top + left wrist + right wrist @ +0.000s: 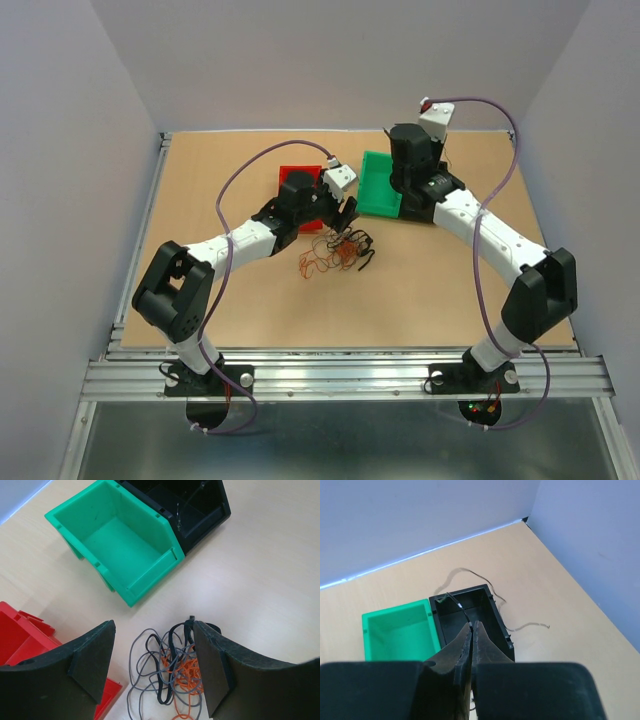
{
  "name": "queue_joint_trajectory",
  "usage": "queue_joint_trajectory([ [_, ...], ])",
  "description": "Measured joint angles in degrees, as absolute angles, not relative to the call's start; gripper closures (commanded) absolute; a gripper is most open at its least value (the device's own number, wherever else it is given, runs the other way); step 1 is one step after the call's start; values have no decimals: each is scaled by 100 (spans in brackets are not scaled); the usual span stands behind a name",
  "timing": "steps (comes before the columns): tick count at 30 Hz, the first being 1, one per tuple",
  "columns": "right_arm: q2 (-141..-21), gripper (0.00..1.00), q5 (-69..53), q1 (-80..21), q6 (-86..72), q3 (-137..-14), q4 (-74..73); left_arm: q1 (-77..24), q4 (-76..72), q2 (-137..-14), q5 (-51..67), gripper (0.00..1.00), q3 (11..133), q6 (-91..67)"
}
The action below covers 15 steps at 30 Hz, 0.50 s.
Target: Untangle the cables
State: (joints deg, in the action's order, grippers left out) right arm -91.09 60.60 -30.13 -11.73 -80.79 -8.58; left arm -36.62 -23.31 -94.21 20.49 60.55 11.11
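Orange-red, black and grey cables (335, 252), a small bunch of thin looped wires, lie near the middle of the pale wood table (430, 290). The bunch spreads more across than deep.

Top view:
- Left gripper (347, 216) hangs at the far edge of the bunch, between it and the red plastic bin (296, 172). Contact can't be read from up here.
- Green plastic bin (378, 185) sits to the right of the red one.
- Right arm bends over the spot beside the green bin, its gripper hidden under its own wrist.
- Left arm is plainly the nearer to the bunch.

Left wrist view:
- Left gripper (153, 635) has its jaws wide and is holding nothing.
- The cables (167, 672) lie on the table below the gap, a little back toward the camera.
- Black loops crowd one finger (212, 670), orange strands sit in the middle, and grey loops run toward the other finger.
- Beyond them the black plastic bin (200, 510) stands hard against the green one.
- A thin dark wire (178, 512) hangs into the black bin.

Right wrist view:
- Right gripper (471, 625) has its fingers pressed together.
- The thin dark wire (455, 602) comes out between the tips and drops into the black bin (496, 611). It looks pinched.
- A grey wire (520, 627) lies loose on the table behind and beside that bin.

Judgement: the next pick falls to the left arm. Dropping straight down would straddle the whole knot, so the black loop at the edge looks the cleaner target.
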Motion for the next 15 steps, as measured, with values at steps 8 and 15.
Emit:
queue_joint_trajectory([
  [8, -9500, 99, 6407, -3203, -797, -8641, -856, -3662, -2331, -9421, 2049, 25, 6055, 1111],
  [15, -9483, 99, 6176, -3223, -908, -8639, -858, -3662, -2331, -9421, 2045, 25, 6055, 1111],
])
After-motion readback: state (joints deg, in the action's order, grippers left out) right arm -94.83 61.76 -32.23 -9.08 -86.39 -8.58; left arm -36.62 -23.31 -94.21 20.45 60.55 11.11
